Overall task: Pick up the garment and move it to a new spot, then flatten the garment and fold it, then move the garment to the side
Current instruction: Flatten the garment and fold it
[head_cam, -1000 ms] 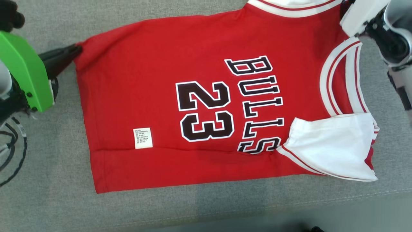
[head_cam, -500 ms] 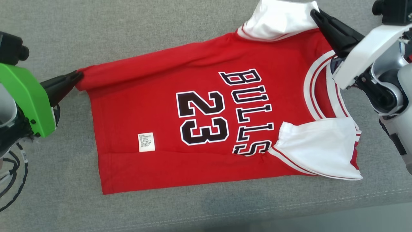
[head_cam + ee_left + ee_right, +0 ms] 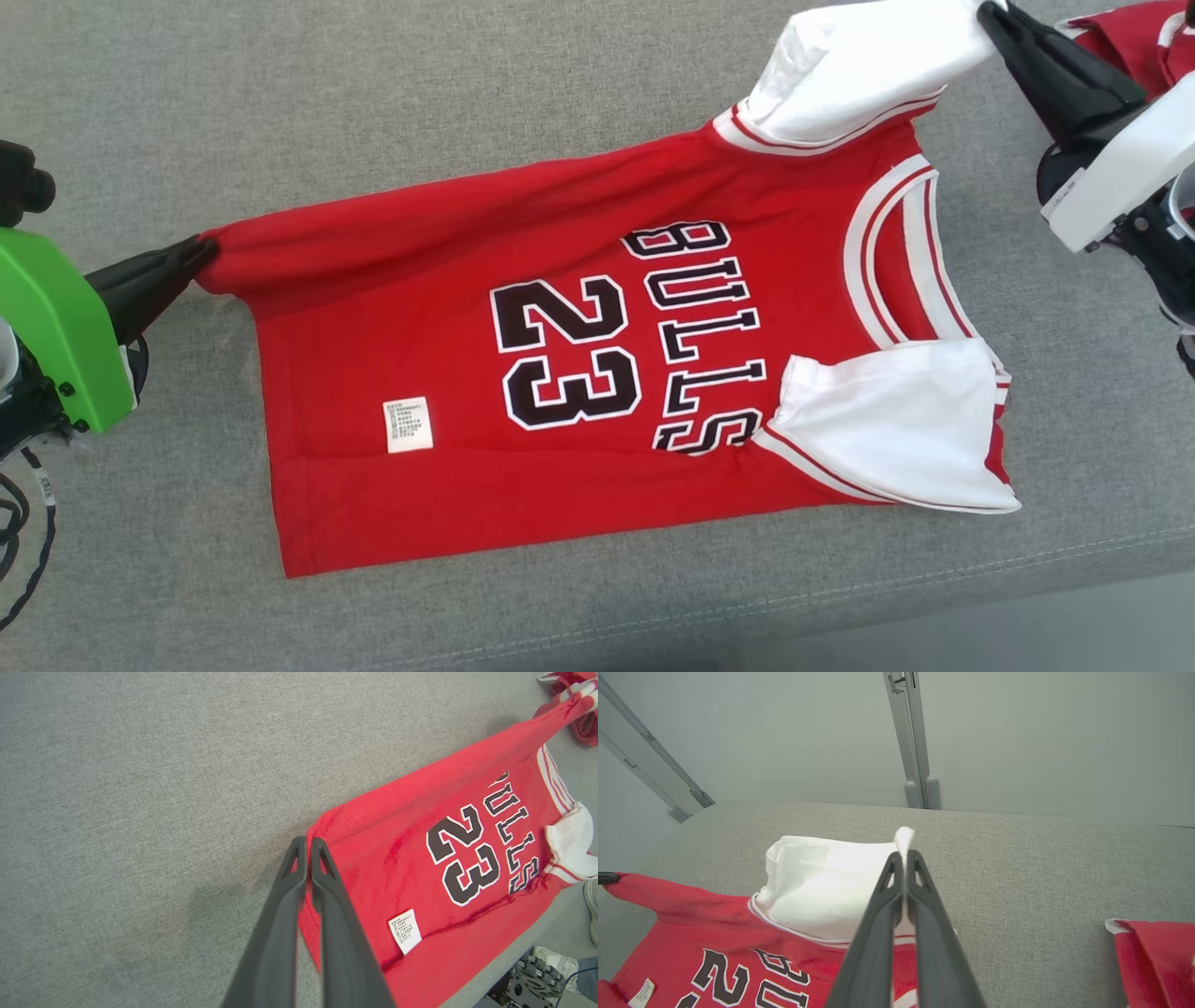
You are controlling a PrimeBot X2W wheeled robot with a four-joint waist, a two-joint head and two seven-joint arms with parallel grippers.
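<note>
at the far left, the left gripper (image 3: 207,248) is seen with its two dark fingers pressed together on the upper hem corner (image 3: 229,259) of the garment (image 3: 420,373). this is a red jersey that is spread on the grey padded surface (image 3: 373,93), hem to the left and collar to the right. from this corner the top edge is drawn into a raised, tight ridge, while the rest of the body lies nearly flat. a small white label (image 3: 408,425) is seen near the hem, and the print "23" and "bulls" in the middle. further right, one white sleeve (image 3: 896,439) is folded in over the lower shoulder. the other white sleeve (image 3: 868,65) is held up at the upper right, where the right gripper (image 3: 991,13) is closed on its tip, with cloth between the fingers. a second red garment (image 3: 1134,28) is seen near this gripper. the jersey is judged to be light, soft and limp, so sagging and wrinkles are expected wherever it is not supported. it is best taken at corners, hems or the banded shoulder edges, with both layers pinched together, because a hold on one thin layer may slip.
</note>
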